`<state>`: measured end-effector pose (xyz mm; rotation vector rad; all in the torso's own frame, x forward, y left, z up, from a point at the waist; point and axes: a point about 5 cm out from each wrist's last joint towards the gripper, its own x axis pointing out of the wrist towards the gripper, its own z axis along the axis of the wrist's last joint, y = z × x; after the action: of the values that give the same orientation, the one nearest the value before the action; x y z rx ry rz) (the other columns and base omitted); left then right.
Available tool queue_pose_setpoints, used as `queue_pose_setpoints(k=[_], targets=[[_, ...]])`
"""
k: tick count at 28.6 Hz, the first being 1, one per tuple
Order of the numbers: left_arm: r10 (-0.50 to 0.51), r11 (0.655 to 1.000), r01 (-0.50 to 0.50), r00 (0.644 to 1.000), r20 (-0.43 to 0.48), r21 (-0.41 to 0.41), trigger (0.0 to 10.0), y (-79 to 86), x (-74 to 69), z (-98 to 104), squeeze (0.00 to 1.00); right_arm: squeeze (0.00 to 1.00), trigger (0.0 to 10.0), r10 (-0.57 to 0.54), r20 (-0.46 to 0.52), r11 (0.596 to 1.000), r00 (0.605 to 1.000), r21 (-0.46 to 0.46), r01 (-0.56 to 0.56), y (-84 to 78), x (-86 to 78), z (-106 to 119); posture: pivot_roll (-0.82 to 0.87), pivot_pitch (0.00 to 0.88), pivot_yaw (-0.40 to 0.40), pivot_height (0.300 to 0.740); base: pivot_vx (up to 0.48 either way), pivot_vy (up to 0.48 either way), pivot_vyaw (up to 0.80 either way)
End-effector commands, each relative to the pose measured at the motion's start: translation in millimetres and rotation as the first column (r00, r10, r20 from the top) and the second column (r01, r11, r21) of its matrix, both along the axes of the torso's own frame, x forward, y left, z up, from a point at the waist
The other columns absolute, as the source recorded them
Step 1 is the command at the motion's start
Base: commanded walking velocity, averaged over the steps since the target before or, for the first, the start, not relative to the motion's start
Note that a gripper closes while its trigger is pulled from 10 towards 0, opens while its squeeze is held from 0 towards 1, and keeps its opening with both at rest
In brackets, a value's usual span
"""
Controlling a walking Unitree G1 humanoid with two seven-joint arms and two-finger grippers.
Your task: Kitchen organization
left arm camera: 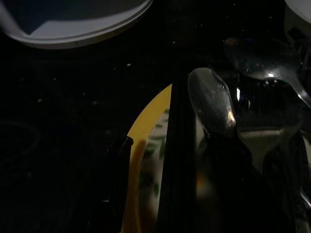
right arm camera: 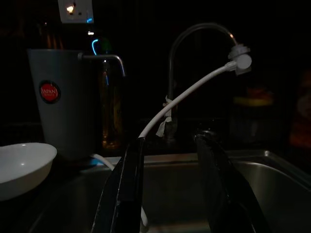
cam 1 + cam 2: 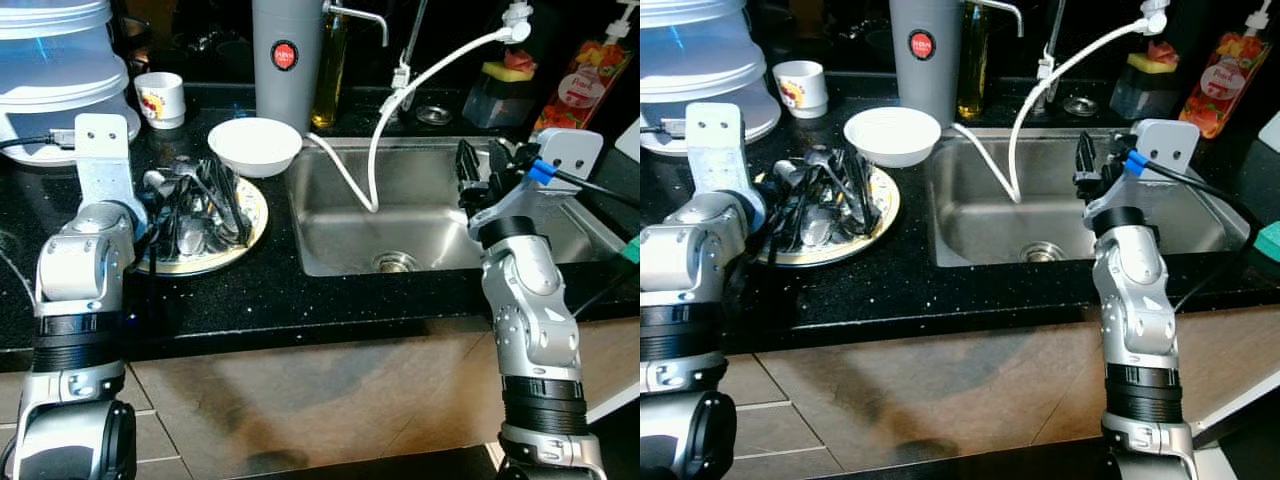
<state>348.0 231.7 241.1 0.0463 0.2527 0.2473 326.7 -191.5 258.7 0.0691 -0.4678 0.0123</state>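
While the right pincer hangs spread above the sink, the grey canister reads "JAPAN".

Black speckled table; steel sink; white bowl; yellow-rimmed, leaf-patterned plate; grey cylinder with red label; white hose.

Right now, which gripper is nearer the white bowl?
Left. The left gripper is over the plate of cutlery, right beside the bowl. The right gripper hangs over the sink, farther away.
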Motion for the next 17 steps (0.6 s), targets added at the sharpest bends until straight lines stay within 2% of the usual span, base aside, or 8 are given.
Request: queue_pose_setpoints(k=[1, 7, 8, 9, 11, 14, 15, 17], targets=[[0.023, 0.999, -0.024, 0.999, -0.046, -0.032, 10.0, 4.3, -1.3, -10, 0.00, 0.00, 10.0, -0.002, -0.010, 1.000, 1.000, 0.000, 0.002, -0.3, -0.9, -3, 0.07, 0.000, -0.042, 0.740, 0.000, 0.000, 0.00], [0.053, 0.995, -0.061, 0.994, -0.094, -0.084, 10.0, 10.8, -2.4, -22, 0.00, 0.00, 10.0, -0.007, -0.009, 1.000, 1.000, 0.000, 0.007, -1.3, -1.2, -2, 0.07, 0.000, -0.038, 0.740, 0.000, 0.000, 0.00], [0.052, 0.991, -0.065, 0.992, -0.114, -0.114, 4.7, 11.9, -2.8, -27, 0.00, 0.00, 10.0, -0.006, -0.009, 1.000, 1.000, 0.000, 0.006, -1.0, -1.3, -3, 0.07, 0.000, -0.038, 0.740, 0.000, 0.000, 0.00], [0.068, 0.990, -0.083, 0.989, -0.129, -0.116, 1.9, 14.6, -3.5, -32, 0.00, 0.00, 10.0, -0.004, -0.009, 1.000, 1.000, 0.000, 0.004, -0.5, -1.3, -3, 0.07, 0.000, -0.039, 0.740, 0.000, 0.000, 0.00], [0.079, 0.989, -0.095, 0.988, -0.136, -0.112, 1.9, 16.5, -4.0, -34, 0.00, 0.00, 10.0, -0.003, -0.009, 1.000, 1.000, 0.000, 0.003, -0.2, -1.4, -3, 0.07, 0.000, -0.039, 0.740, 0.000, 0.000, 0.00], [0.090, 0.990, -0.104, 0.987, -0.132, -0.098, 1.1, 18.1, -4.4, -36, 0.00, 0.00, 10.0, -0.001, -0.009, 1.000, 1.000, -0.001, 0.001, -0.1, -1.6, -3, 0.07, 0.000, -0.039, 0.740, 0.000, 0.000, 0.00], [0.090, 0.990, -0.104, 0.987, -0.134, -0.100, 0.0, 18.5, -3.8, -36, 0.00, 0.00, 10.0, 0.000, -0.009, 1.000, 1.000, -0.001, 0.000, 0.1, -1.3, -3, 0.07, 0.000, -0.041, 0.740, 0.000, 0.000, 0.00], [0.093, 0.988, -0.109, 0.985, -0.146, -0.108, 0.0, 19.3, -2.6, -39, 0.00, 0.00, 10.0, 0.002, -0.008, 1.000, 1.000, -0.003, -0.002, 0.4, -1.0, -3, 0.07, 0.000, -0.041, 0.740, 0.000, 0.000, 0.00]])
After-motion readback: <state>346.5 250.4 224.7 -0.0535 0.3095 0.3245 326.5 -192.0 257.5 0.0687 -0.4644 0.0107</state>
